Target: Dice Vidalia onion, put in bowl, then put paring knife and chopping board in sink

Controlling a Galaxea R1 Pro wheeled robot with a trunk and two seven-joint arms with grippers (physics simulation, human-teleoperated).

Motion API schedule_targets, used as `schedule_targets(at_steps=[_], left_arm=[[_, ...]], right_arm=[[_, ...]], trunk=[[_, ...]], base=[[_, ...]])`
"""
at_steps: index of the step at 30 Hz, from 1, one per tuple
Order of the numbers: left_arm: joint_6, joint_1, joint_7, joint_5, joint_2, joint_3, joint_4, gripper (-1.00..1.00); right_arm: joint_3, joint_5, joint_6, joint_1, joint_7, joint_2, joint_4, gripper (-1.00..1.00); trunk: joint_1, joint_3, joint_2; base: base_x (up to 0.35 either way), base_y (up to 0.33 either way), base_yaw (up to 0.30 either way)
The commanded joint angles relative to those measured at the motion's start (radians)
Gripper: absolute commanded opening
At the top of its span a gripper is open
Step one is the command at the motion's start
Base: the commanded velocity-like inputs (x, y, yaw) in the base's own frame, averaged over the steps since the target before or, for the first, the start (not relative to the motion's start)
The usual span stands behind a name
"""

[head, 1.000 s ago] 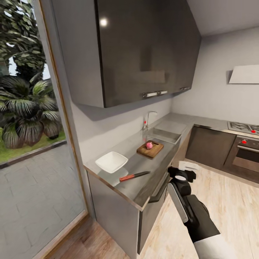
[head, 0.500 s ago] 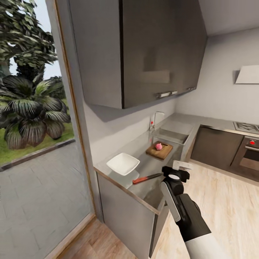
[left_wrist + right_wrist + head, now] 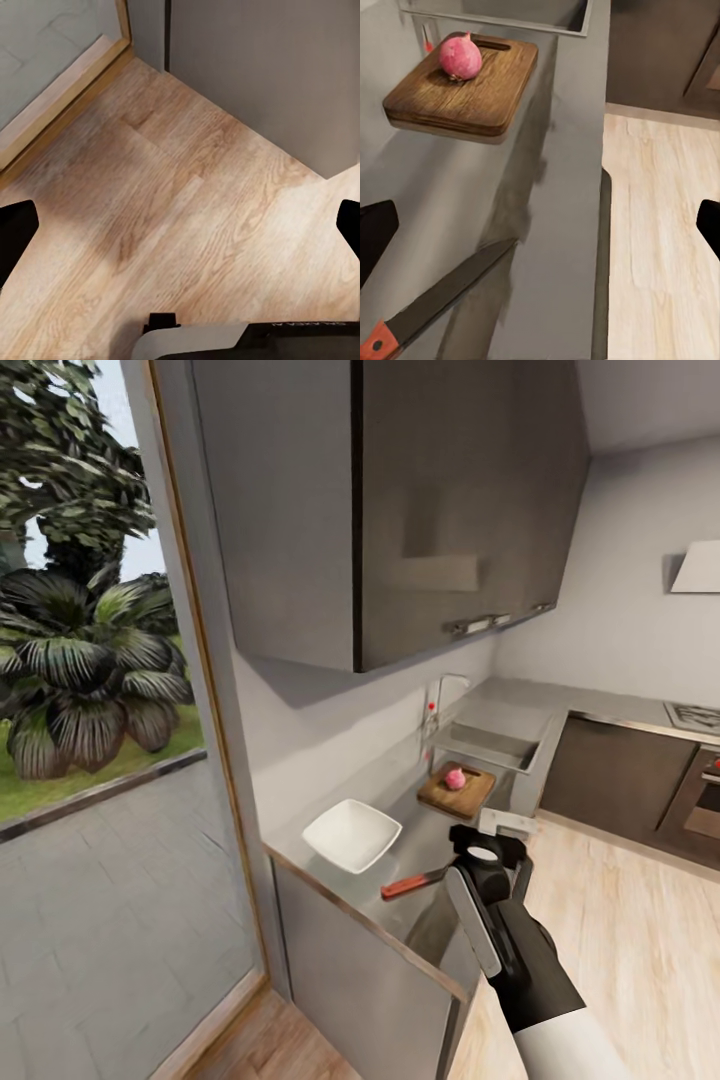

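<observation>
The pinkish-red Vidalia onion sits on the brown chopping board, which lies on the grey countertop just short of the steel sink. Nearer me lie the white bowl and the paring knife, its red handle pointing toward the counter's near end. My right gripper hovers open above the counter edge beside the knife's blade, holding nothing. Over the wooden floor my left gripper hangs open and empty.
Dark wall cabinets hang over the counter. A chrome faucet stands behind the sink. Glass with a wooden frame borders the counter's near end. An oven and hob stand far right, wooden floor between.
The whole view has shifted as I came nearer the counter. My right gripper now overlaps the knife's blade end. The things on the counter lie as before.
</observation>
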Motion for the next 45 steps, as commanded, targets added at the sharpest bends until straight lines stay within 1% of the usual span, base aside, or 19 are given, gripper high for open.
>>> schedule_targets(at_steps=[1, 6, 12, 19, 24, 26, 31, 36, 39, 40, 45], left_arm=[[-0.002, 0.0, -0.002, 0.011, 0.001, -0.007, -0.001, 1.0], [-0.002, 0.0, -0.002, 0.011, 0.001, -0.008, -0.001, 1.0], [-0.002, 0.0, -0.002, 0.011, 0.001, -0.008, -0.001, 1.0], [-0.002, 0.0, -0.002, 0.011, -0.002, -0.008, 0.0, 1.0], [-0.002, 0.0, -0.002, 0.011, -0.003, -0.008, 0.001, 1.0], [-0.002, 0.0, -0.002, 0.011, -0.003, -0.008, 0.001, 1.0], [-0.002, 0.0, -0.002, 0.011, -0.004, -0.008, 0.001, 1.0], [-0.002, 0.0, -0.001, 0.011, -0.004, -0.008, 0.001, 1.0], [-0.002, 0.0, -0.002, 0.011, -0.004, -0.008, 0.001, 1.0], [-0.002, 0.0, -0.001, 0.011, -0.004, -0.008, 0.001, 1.0], [-0.002, 0.0, -0.002, 0.011, -0.004, -0.008, 0.001, 1.0]], right_arm=[[0.002, -0.008, 0.003, -0.001, -0.008, 0.0, 0.004, 1.0], [0.002, -0.009, 0.002, -0.001, -0.008, 0.0, 0.024, 1.0], [0.002, -0.013, -0.008, 0.0, -0.006, 0.006, 0.076, 1.0], [0.002, -0.016, -0.034, -0.001, -0.003, 0.024, 0.125, 1.0], [0.003, -0.054, -0.036, -0.001, -0.001, 0.04, 0.132, 1.0], [0.004, -0.062, -0.036, -0.001, -0.001, 0.046, 0.132, 1.0], [0.005, -0.067, -0.038, -0.001, 0.001, 0.057, 0.157, 1.0], [0.005, -0.069, -0.038, -0.001, 0.003, 0.059, 0.177, 1.0], [0.005, -0.069, -0.039, -0.001, 0.022, 0.064, 0.201, 1.0], [0.005, -0.069, -0.039, -0.001, 0.044, 0.069, 0.222, 1.0], [0.005, -0.069, -0.041, -0.001, 0.058, 0.069, 0.245, 1.0]], trunk=[[0.001, 0.0, -0.001], [0.001, 0.0, -0.001], [0.001, 0.0, -0.001], [0.001, 0.0, -0.001], [0.001, 0.0, -0.001], [0.001, 0.0, -0.001], [0.001, 0.0, -0.001], [0.001, 0.0, -0.001], [0.001, 0.0, -0.001], [0.001, 0.0, -0.001], [0.001, -0.003, -0.001]], base=[[0.295, 0.002, 0.0], [0.261, 0.001, 0.0], [0.069, 0.0, 0.0], [0.007, 0.0, 0.0], [0.0, 0.0, 0.0], [0.0, 0.0, 0.0], [0.0, 0.0, 0.0], [0.0, 0.0, 0.0], [0.0, 0.0, 0.0], [0.0, 0.0, 0.0], [0.0, 0.0, 0.0]])
